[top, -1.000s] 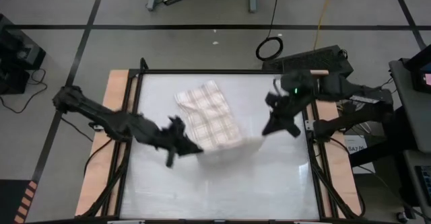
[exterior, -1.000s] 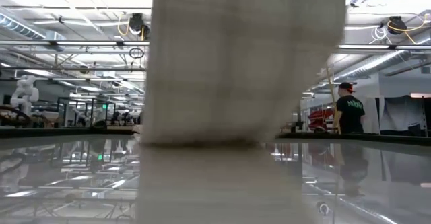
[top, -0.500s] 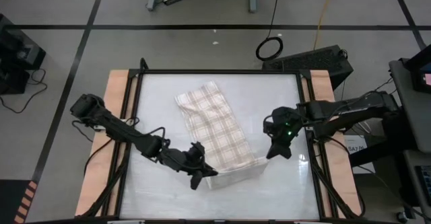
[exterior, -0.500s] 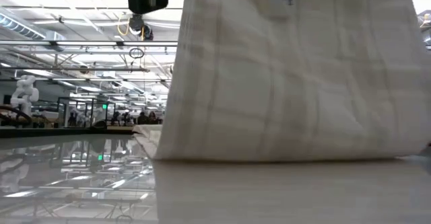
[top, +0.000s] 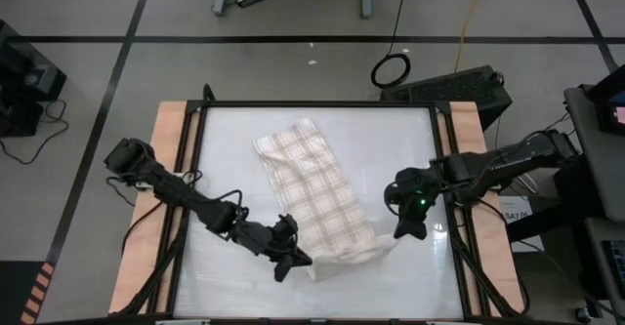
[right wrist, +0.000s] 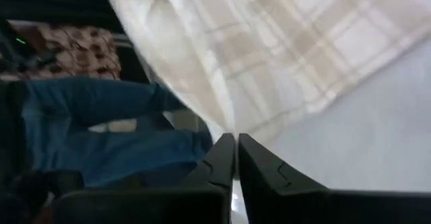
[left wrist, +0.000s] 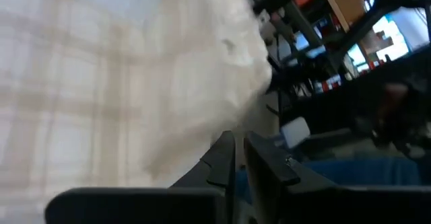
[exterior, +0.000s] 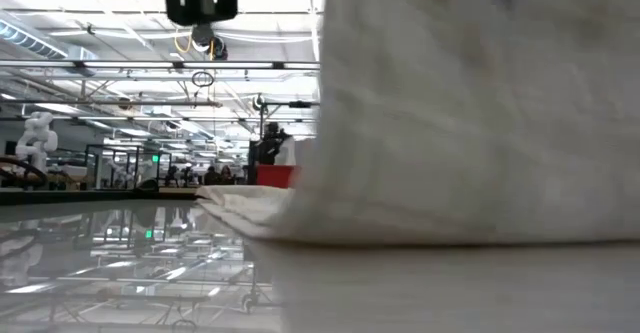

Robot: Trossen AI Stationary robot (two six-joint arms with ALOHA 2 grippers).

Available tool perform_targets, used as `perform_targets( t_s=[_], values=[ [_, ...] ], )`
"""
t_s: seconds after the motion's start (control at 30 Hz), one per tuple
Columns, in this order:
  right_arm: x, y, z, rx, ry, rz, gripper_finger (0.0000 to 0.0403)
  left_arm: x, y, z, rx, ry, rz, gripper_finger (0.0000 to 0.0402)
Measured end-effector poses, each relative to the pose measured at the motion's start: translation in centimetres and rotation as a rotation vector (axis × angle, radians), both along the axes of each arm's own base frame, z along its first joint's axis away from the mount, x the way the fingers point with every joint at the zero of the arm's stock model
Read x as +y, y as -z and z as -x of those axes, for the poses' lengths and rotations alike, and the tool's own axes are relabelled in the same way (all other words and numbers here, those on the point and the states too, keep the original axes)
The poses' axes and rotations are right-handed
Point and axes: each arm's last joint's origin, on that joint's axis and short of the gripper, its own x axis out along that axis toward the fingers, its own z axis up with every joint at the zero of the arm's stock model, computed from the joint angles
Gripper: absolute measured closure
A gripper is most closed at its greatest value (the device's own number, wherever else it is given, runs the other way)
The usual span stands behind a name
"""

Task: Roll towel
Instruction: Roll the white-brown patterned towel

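Note:
The cream towel with tan plaid stripes (top: 312,183) lies lengthwise on the white table, its far end near the far left and its near end raised high between my grippers. My left gripper (top: 293,262) is shut on the near left corner. My right gripper (top: 398,232) is shut on the near right corner. In the low view the towel (exterior: 480,123) fills the right side, close to the camera. My left gripper pinches the towel's near left corner (left wrist: 225,120) between its two fingers, coming from the table's left at a low slant. That corner is lifted high; the rest lies on the table. My right gripper pinches the towel's near right corner (right wrist: 227,126) between its two fingers, slanting down from the table's right. The near edge (top: 347,259) runs between the two grippers, raised high.
A black frame (top: 322,103) borders the table, with wooden strips (top: 171,169) at the left and right sides. There is bare table surface to the right of the towel (top: 410,149) and near the front edge (top: 322,296).
Both grippers have gone toward the table's near edge, drawing the towel's near end with them. The towel has been spread out lengthwise; its far end has stayed in place. The last half second shows only a small further move.

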Motion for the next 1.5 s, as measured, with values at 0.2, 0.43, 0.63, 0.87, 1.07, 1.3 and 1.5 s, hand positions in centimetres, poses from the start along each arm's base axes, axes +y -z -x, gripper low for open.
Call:
perform_targets(
  t_s=[0.2, 0.43, 0.63, 0.87, 1.07, 1.3, 1.5],
  values=[
    [1.1, 0.1, 0.1, 0.004, -0.005, 0.024, 0.0344, -0.3, 0.2, 0.3, 0.020, 0.004, -0.012, 0.0362],
    [2.0, 0.3, 0.6, 0.042, 0.002, 0.052, 0.0275, 1.1, 1.5, 0.4, 0.163, -0.121, -0.050, 0.0361],
    [1.7, 0.3, 0.3, 0.005, 0.080, 0.126, 0.0242, 4.1, 2.7, 0.0, 0.296, -0.223, -0.139, 0.0360],
    [-1.7, -0.2, -1.7, -0.077, 0.338, 0.131, 0.0249, 10.2, 2.6, -1.4, 0.331, -0.406, -0.116, 0.0360],
    [-3.7, -1.0, -2.6, -0.195, 0.399, 0.120, 0.0263, 17.1, 1.7, -2.0, 0.306, -0.465, -0.158, 0.0360],
    [-4.0, -2.5, -3.1, -0.349, 0.339, 0.024, 0.0273, 25.3, 3.2, -0.3, 0.481, -0.578, -0.167, 0.0367],
    [-4.0, -2.7, -3.1, -0.378, 0.321, 0.036, 0.0276, 29.9, 5.3, 0.7, 0.559, -0.621, -0.173, 0.0383]
  ],
)
